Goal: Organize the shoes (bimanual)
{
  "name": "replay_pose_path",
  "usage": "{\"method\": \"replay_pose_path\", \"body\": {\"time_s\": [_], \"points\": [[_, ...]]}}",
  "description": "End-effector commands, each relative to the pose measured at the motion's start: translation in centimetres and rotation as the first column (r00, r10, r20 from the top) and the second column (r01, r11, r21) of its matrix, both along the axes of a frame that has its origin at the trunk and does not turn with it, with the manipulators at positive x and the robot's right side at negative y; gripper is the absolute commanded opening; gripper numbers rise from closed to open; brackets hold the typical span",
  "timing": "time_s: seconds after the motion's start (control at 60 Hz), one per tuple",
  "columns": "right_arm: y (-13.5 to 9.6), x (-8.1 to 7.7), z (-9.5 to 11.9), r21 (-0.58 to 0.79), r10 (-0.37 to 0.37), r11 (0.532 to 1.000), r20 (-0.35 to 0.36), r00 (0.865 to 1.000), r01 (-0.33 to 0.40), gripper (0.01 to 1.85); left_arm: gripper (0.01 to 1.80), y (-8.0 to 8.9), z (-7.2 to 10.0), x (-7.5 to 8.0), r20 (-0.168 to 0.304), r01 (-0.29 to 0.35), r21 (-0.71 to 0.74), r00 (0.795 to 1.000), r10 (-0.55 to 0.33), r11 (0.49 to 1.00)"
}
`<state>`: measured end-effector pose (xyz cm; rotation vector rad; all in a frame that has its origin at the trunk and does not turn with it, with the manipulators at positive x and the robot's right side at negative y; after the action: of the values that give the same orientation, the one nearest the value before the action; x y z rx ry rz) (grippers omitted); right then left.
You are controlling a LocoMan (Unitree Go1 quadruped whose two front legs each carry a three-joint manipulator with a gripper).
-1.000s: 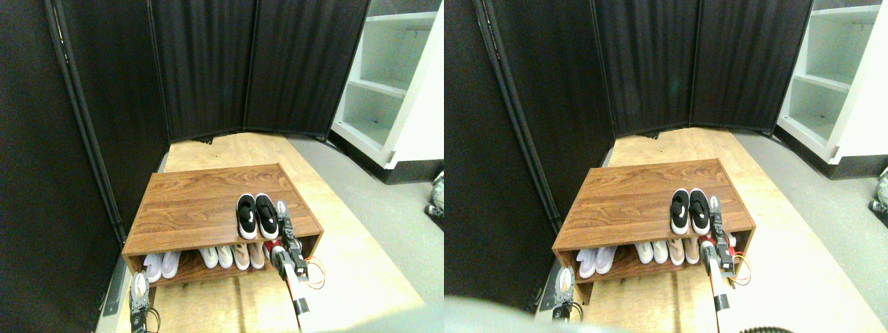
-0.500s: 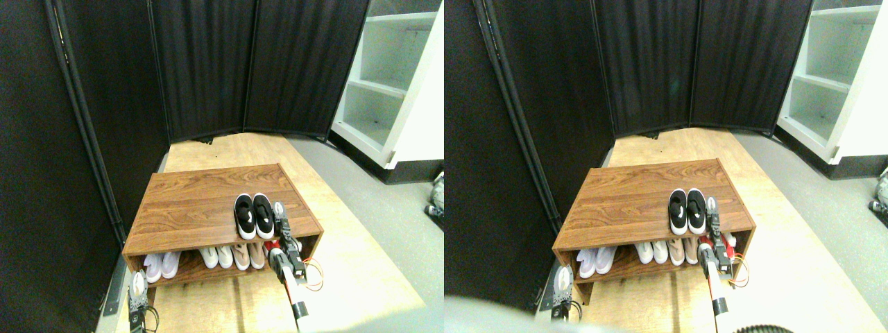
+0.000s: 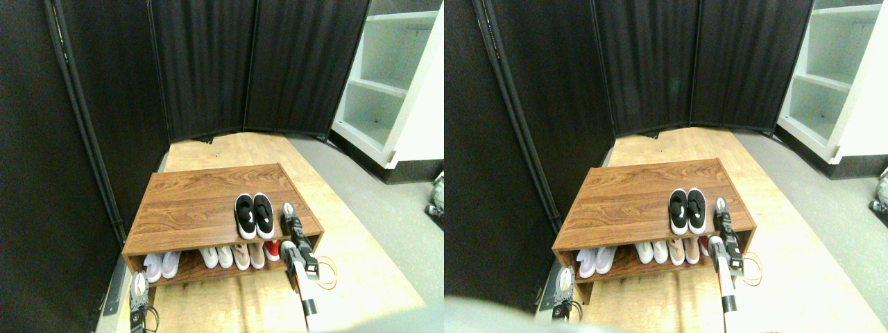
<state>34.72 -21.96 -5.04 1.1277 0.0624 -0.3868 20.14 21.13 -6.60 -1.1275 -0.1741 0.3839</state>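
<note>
The shoes (image 3: 253,216), a pair of small black slip-on sneakers with white soles, stand side by side on top of the wooden shoe rack (image 3: 194,201), toes pointing away, near its front right. My right gripper (image 3: 287,212) hovers over the rack's right edge, a short gap to the right of the pair, touching nothing. My left gripper (image 3: 139,283) is low at the rack's front left corner, near the floor, far from the pair.
The rack's lower shelf holds white shoes (image 3: 161,264), white and beige pairs (image 3: 232,256) and a red shoe (image 3: 272,250). Black folding screens (image 3: 208,69) close the back and left. A white shelf unit (image 3: 388,90) stands at the right on grey floor.
My right gripper has drawn away to the right from the black pair, leaving a gap. The pair has shifted slightly left on the rack top. The left arm is still.
</note>
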Motion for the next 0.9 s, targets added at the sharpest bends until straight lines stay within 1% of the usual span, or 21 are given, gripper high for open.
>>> {"method": "replay_pose_path", "body": {"time_s": [0.017,0.033,0.05,0.067,0.1,0.15,0.217,0.283,0.333,0.417,0.45,0.5,0.517,0.533,0.567,0.617,0.667,0.7,0.767,0.8,0.9], "points": [[-1.3,0.4,3.4,0.0,-0.019,1.0,0.087,0.996,0.019,0.01,0.03,-0.2,0.8,0.3,0.04,-0.005,-0.014,0.999,0.006,1.0],[-1.3,0.4,3.4,0.0,-0.019,1.0,0.087,0.996,0.019,0.01,0.03,-0.2,0.8,0.3,0.04,-0.005,-0.014,0.999,0.006,1.0],[-1.9,0.3,4.1,-0.062,-0.009,0.998,0.111,0.994,0.016,0.01,0.03,-0.2,0.8,0.4,0.038,-0.002,-0.013,0.999,0.002,1.0],[-1.9,0.3,4.1,-0.062,-0.009,0.998,0.111,0.994,0.016,0.01,0.03,-0.2,0.8,0.4,0.038,-0.002,-0.013,0.999,0.002,1.0],[-2.4,-0.2,4.9,-0.062,-0.004,0.998,0.133,0.991,0.013,0.01,0.03,-0.3,0.8,0.5,0.039,0.002,-0.01,0.999,-0.001,1.0],[-2.6,-0.6,5.2,-0.049,-0.009,0.999,0.143,0.99,0.016,0.01,0.03,-0.3,0.8,0.5,0.039,0.003,-0.008,0.999,-0.003,1.0],[-2.7,-1.5,5.7,-0.042,-0.012,0.999,0.15,0.989,0.018,0.01,0.03,-0.4,0.7,0.6,0.038,0.006,-0.009,0.999,-0.005,1.0],[-2.9,-2.1,5.8,-0.061,0.019,0.998,0.175,0.984,-0.008,0.01,0.03,-0.4,0.8,0.6,0.039,0.011,-0.004,0.999,-0.011,1.0],[-2.8,-2.9,6.1,-0.087,0.04,0.996,0.197,0.98,-0.024,0.01,0.04,-0.5,0.8,0.6,0.039,0.008,-0.005,0.999,-0.008,1.0],[-2.6,-4.2,6.3,-0.071,0.057,0.997,0.212,0.976,-0.043,0.01,0.04,-0.4,0.7,0.7,0.038,0.017,-0.007,0.999,-0.017,1.0],[-2.3,-5.0,6.2,-0.034,0.059,0.998,0.23,0.971,-0.053,0.01,0.03,-0.5,0.7,0.6,0.038,0.015,-0.009,0.999,-0.014,1.0],[-2.1,-5.4,6.1,-0.048,0.064,0.997,0.232,0.971,-0.055,0.01,0.03,-0.5,0.7,0.6,0.037,0.013,-0.009,0.999,-0.013,1.0],[-1.8,-6.2,6.0,-0.039,0.081,0.997,0.238,0.968,-0.073,0.01,0.03,-0.5,0.7,0.6,0.037,0.007,-0.005,0.999,-0.007,1.0],[-1.8,-6.2,6.0,-0.039,0.081,0.997,0.238,0.968,-0.073,0.01,0.03,-0.5,0.7,0.6,0.037,0.007,-0.005,0.999,-0.007,1.0],[-1.6,-6.8,5.8,-0.045,0.098,0.995,0.244,0.965,-0.09,0.01,0.03,-0.5,0.7,0.6,0.035,0.011,0.0,0.999,-0.011,1.0],[-1.1,-7.8,5.3,-0.017,0.096,0.995,0.229,0.969,-0.095,0.01,0.04,-0.6,0.8,0.5,0.033,0.0,-0.001,0.999,0.0,1.0],[-1.0,-8.2,4.9,-0.027,0.104,0.995,0.225,0.969,-0.1,0.01,0.03,-0.7,0.9,0.5,0.031,0.0,-0.002,1.0,0.0,1.0],[-0.6,-8.9,4.7,-0.043,0.115,0.993,0.199,0.973,-0.108,0.01,0.04,-0.7,0.8,0.5,0.029,0.006,-0.006,1.0,-0.005,1.0],[-0.3,-9.5,4.1,-0.031,0.141,0.99,0.183,0.973,-0.137,0.01,0.03,-0.7,0.8,0.5,0.028,0.022,-0.008,0.999,-0.021,1.0],[0.3,-10.0,3.5,0.005,0.162,0.986,0.194,0.968,-0.166,0.01,0.03,-0.7,0.8,0.6,0.027,0.021,-0.009,0.999,-0.021,1.0],[1.1,-10.7,2.6,0.05,0.18,0.98,0.172,0.969,-0.191,0.01,0.03,-0.8,0.8,0.6,0.026,0.029,-0.009,0.999,-0.029,1.0]]}}
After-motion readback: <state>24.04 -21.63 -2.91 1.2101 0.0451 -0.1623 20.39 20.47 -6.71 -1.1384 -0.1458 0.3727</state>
